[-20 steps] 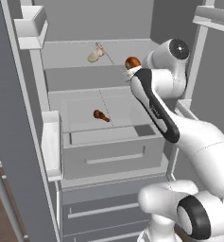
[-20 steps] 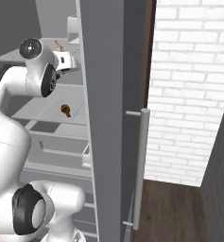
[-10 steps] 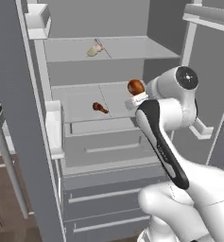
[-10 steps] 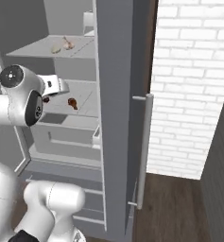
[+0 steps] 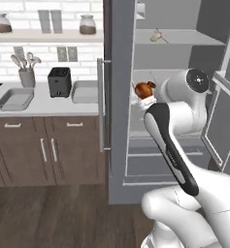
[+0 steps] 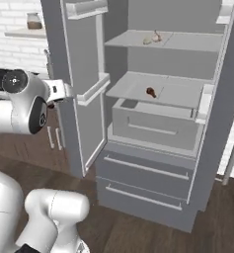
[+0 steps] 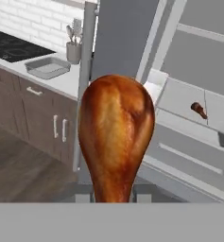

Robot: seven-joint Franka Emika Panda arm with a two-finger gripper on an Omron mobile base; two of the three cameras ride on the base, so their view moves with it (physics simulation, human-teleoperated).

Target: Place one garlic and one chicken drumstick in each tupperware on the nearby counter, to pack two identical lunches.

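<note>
Base swung; end effector [image 5: 144, 99] fingertips hidden behind drumstick [image 7: 116, 137]

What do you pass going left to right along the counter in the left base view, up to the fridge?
First tupperware → utensil holder → toaster → second tupperware → fridge door handle → drumstick held in the gripper.
</note>
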